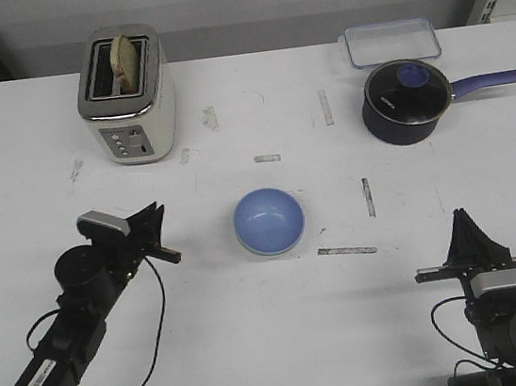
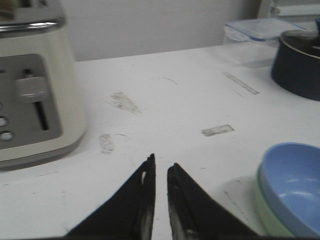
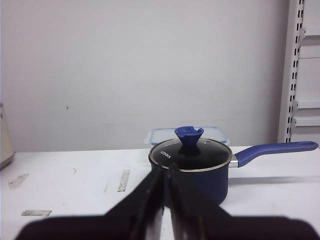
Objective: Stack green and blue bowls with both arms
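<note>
The blue bowl (image 1: 269, 220) sits nested inside the green bowl (image 2: 266, 210) near the middle of the counter (image 1: 259, 345); only a pale green rim shows beneath it in the left wrist view. By the look of it the stack is made, and what remains is to keep clear. The left gripper (image 1: 154, 237) hangs just beside the bowls, toward the left edge, jaws nearly together and holding nothing. The right gripper (image 1: 463, 233) hangs near the front right corner, jaws together, empty. Any pull-back should lift before swinging, so neither arm nudges the stack or the toaster (image 1: 126, 96).
</note>
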Robot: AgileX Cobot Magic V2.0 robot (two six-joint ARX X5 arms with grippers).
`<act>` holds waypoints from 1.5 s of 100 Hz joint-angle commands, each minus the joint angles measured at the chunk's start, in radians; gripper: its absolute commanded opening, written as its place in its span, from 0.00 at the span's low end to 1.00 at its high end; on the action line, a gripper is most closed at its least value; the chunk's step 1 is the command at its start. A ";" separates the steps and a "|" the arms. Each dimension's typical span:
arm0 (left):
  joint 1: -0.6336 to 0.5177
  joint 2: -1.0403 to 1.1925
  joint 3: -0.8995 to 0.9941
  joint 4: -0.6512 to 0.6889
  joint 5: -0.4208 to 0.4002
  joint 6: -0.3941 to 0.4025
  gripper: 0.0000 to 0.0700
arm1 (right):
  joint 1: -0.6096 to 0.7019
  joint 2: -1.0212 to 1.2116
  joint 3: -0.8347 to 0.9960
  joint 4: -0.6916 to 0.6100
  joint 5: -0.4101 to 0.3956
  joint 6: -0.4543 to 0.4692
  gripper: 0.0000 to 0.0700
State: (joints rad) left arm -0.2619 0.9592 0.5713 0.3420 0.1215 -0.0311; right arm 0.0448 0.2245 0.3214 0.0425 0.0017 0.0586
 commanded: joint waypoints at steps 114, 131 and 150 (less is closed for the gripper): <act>0.184 -0.657 -0.240 -0.132 -0.130 0.016 0.00 | 0.001 -0.002 0.002 0.010 -0.002 -0.003 0.01; 0.184 -0.675 -0.244 -0.131 -0.130 0.016 0.00 | 0.001 -0.002 0.002 0.010 -0.002 -0.003 0.01; 0.184 -0.715 -0.288 -0.124 -0.121 0.016 0.00 | 0.001 -0.002 0.002 0.010 -0.002 -0.003 0.01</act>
State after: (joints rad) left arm -0.0769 0.2565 0.3012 0.2031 -0.0040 -0.0238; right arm 0.0448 0.2245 0.3214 0.0425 0.0017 0.0582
